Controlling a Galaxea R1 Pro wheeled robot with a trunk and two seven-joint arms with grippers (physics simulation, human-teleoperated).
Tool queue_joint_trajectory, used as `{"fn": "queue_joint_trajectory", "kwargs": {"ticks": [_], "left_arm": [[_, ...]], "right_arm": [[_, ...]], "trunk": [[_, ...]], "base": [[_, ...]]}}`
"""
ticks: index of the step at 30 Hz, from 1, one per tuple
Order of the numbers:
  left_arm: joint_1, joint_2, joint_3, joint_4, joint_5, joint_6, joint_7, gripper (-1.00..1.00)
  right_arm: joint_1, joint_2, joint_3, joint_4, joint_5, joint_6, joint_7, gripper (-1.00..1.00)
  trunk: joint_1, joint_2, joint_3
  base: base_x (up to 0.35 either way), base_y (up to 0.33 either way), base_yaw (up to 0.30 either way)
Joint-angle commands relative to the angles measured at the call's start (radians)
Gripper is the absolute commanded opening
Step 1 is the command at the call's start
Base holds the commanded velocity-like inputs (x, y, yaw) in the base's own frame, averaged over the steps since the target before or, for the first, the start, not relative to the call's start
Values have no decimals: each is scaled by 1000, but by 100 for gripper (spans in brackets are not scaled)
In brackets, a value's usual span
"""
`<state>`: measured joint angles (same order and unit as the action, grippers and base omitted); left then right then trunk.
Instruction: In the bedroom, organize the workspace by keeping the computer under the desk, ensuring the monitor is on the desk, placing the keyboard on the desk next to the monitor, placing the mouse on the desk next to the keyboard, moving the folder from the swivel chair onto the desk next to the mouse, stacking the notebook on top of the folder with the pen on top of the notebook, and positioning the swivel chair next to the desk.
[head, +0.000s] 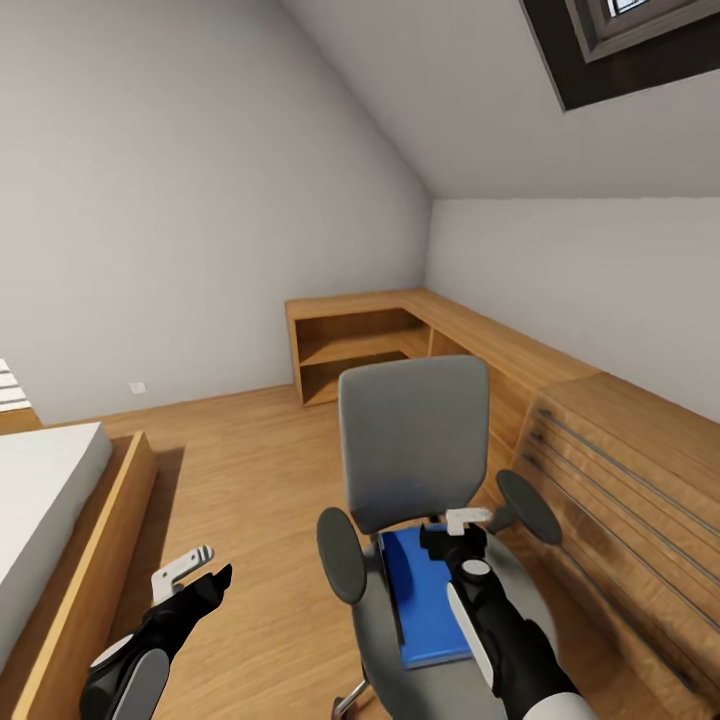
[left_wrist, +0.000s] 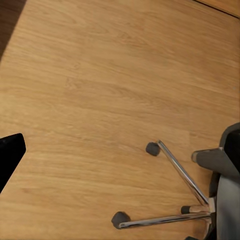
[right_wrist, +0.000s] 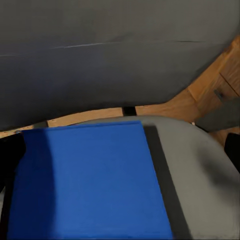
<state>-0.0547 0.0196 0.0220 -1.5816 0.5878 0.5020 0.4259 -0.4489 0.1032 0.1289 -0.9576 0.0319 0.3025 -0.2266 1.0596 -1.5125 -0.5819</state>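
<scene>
While the flat bright blue folder (head: 428, 598) lies on the grey padded swivel chair (head: 413, 450), the right gripper (head: 462, 530) hovers over its far end; whether its fingers are parted cannot be told. Thin, stiff and light, it likely slides, so an exposed edge suits pinching. The left gripper (head: 195, 570) hangs open, empty.

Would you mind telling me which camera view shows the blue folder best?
The right wrist view: the folder spreads large and close on the swivel chair seat. The head view has the right gripper partly covering it; the left wrist view catches the chair's base.
</scene>
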Motion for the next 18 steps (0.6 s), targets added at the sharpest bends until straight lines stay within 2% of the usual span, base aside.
{"fn": "queue_joint_trajectory", "kwargs": {"ticks": [1,7,8,14,15,18], "left_arm": [[-1,0,-1,-1,10,3,8,100],[-1,0,-4,-1,8,3,8,100],[-1,0,-5,-1,7,3,8,100],[-2,0,-6,-1,5,2,8,100],[-1,-1,-7,-1,5,0,8,100],[-1,-1,-8,-1,4,0,8,100]], "right_arm": [[-1,-3,-4,6,-4,7,-1,100],[-5,-26,-29,64,-18,2,29,100],[-8,-37,-43,103,-23,-4,58,100],[-24,-52,-91,165,-46,-18,140,100],[-30,-64,-108,178,-54,-21,181,100],[-32,-70,-116,182,-57,-21,202,100]], "trunk": [[4,-8,-4],[27,-50,-23],[31,-57,-26],[54,-99,-45],[58,-106,-48],[69,-127,-58]], "base": [[0,0,0],[0,0,0],[0,0,0],[0,0,0],[0,0,0],[0,0,0]]}}
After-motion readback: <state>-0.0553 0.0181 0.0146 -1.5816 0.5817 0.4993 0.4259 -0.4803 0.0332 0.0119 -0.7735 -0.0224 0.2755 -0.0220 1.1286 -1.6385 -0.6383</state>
